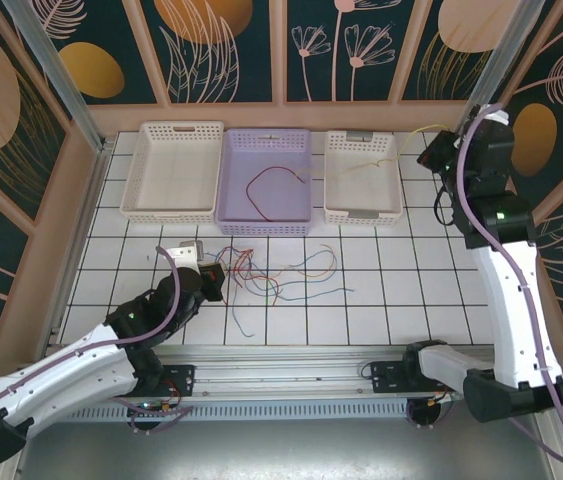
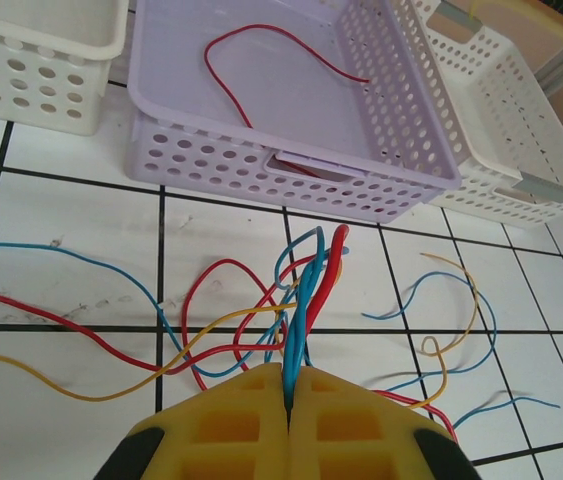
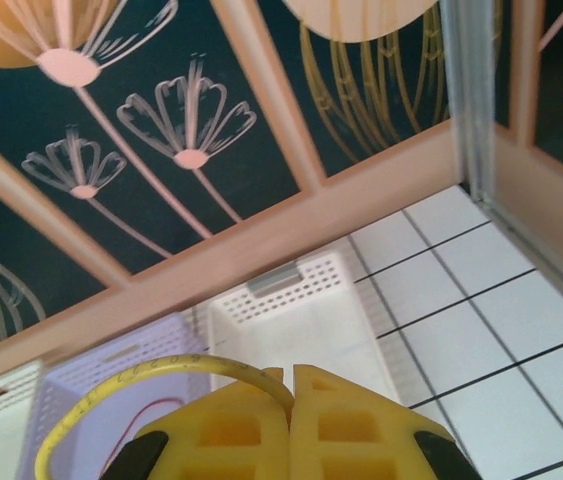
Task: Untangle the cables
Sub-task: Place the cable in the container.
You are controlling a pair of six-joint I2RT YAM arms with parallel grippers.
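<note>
The cables [image 1: 276, 275] lie as a loose tangle of red, blue and yellow-tan strands on the white tiled counter [image 1: 411, 300], just in front of the lilac basket [image 1: 266, 224]. 1 red cable [image 2: 296, 42] is already seen inside that basket, and a yellow-tan strand [image 1: 366, 165] inside the white basket [image 1: 361, 215] to its right. The left end effector [image 2: 289, 390] is held low at the near-left edge of the tangle, its fingers pressed together on a blue-red bundle [image 2: 306, 300] of approx. 3 or 4 strands that rise from the pile into the seam. The right end effector [image 3: 289, 390] is raised at the back right, beside the white basket, its fingers likewise closed. A yellow cable [image 3: 161, 365] arcs out from between them and appears to be pinched there. The wires are judged v. light, thin and floppy, w/ smooth insulation that may slip through flat pads, so they are not fragile but are prone to snagging. Because several strands are clamped at once, pulling is likely to drag the whole knot rather than free 1 wire. A better hold is judged to be on 1 strand only, near a free end or on an outer loop, e.g. the blue and tan loops lying apart at the right of the pile. It should then be drawn out slowly, away from the crossings.
</note>
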